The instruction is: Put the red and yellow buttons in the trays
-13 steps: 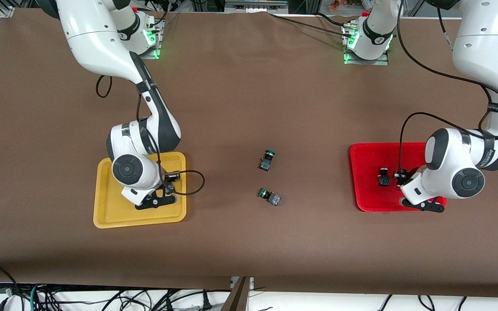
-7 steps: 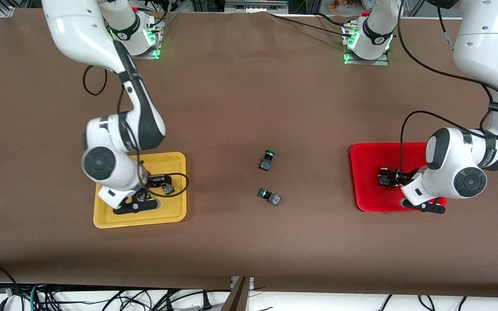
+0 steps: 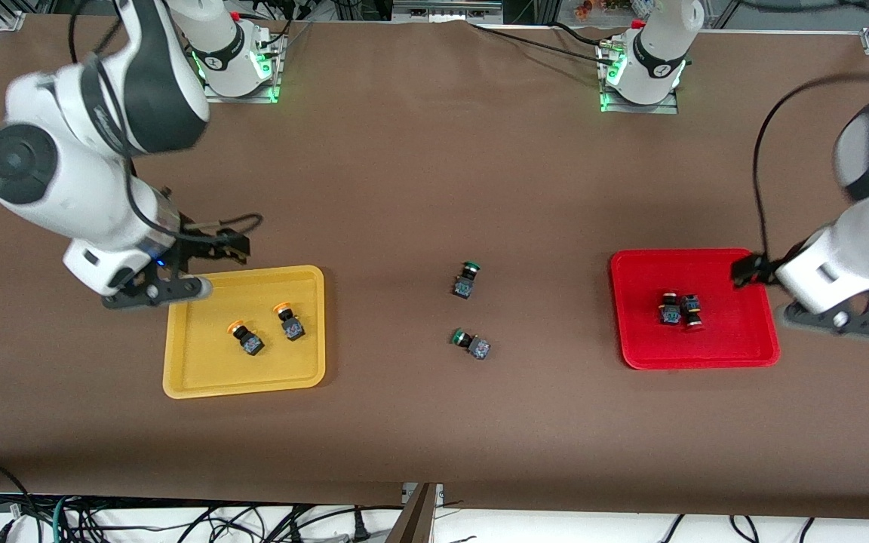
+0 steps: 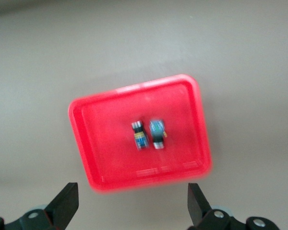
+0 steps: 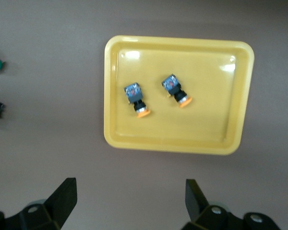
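The right claw [image 5: 126, 201] hangs released and empty, up over the table [image 3: 419, 188] beside the yellow tray [image 3: 185, 373], where two yellow buttons [image 3: 244, 337] lie below it. The left claw [image 4: 133, 206] hangs released too, up beside the red tray [image 3: 736, 347], which holds two red buttons [image 3: 680, 309] close together.

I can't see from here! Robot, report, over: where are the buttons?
Left gripper and right gripper open, empty. Two yellow buttons in yellow tray, two red buttons in red tray. Nothing blocking.

Two yellow buttons [image 3: 267, 325], two red buttons [image 3: 680, 310], two green buttons [image 3: 468, 311], two trays [image 3: 193, 377]
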